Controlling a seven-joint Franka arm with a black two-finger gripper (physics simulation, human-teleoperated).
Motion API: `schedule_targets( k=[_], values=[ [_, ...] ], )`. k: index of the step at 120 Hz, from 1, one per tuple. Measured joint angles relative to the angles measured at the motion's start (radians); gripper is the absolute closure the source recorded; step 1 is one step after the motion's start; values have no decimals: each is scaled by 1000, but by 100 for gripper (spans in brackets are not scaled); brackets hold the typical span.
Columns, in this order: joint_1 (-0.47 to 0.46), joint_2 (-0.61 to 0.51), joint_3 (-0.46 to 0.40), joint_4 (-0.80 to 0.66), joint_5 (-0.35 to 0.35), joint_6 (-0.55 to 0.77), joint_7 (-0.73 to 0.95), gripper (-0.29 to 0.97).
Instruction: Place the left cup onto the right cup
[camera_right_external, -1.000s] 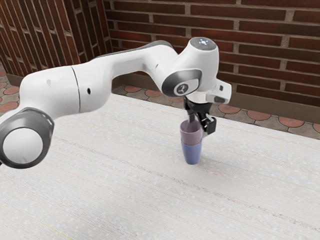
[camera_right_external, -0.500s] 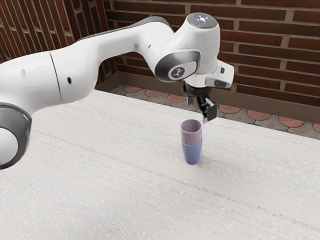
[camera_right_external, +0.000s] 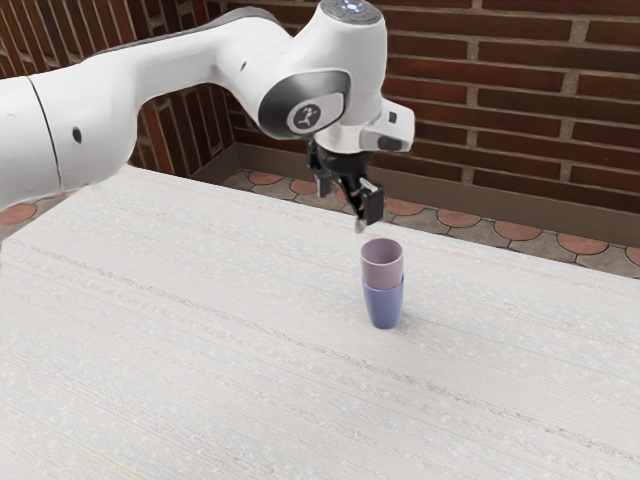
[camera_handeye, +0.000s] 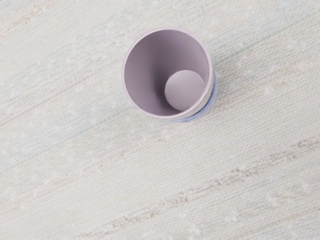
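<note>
Exterior view: lilac cup (camera_right_external: 382, 262) sat nested in the blue cup (camera_right_external: 384, 306), both upright near the middle of the table (camera_right_external: 200, 350), lilac rim and upper wall sticking out above the blue rim. So the stack looked done, judging by how the cups sat. Gripper (camera_right_external: 360, 212) hung above the stack and a bit toward the exterior view's left, clear of the lilac rim, touching nothing. Fingers looked slightly parted with nothing between them, though the gap was hard to read against the dark tiles behind. Handling guess: both cups probably light, stiff, thin-walled and smooth, so likely a bit slippery; little risk of crushing but easy to knock over since the stack is tall and narrow. Best hold would be a pinch on the lilac rim, one finger inside and one outside, or a squeeze across the exposed upper wall; the blue cup offers only its lower body. Wrist view looked straight down into the lilac cup, round bottom visible inside, off-centre, so the camera was not squarely over it. Blue cup was just a thin sliver past one side of the lilac rim there. How deep the lilac cup sat inside, and whether it was seated level or wedged, could not be told. Arm (camera_right_external: 180, 80) was cut off at the exterior view's left edge, base not seen. Brick wall (camera_right_external: 520, 90) stood behind the table.
</note>
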Motion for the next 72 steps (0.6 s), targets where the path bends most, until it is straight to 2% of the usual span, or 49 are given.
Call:
schedule_targets(
  k=[36,72],
  values=[
    [0,-81,114,-29,-131,-75,4,0],
    [3,-138,273,-70,-264,-142,8,0]
  ],
)
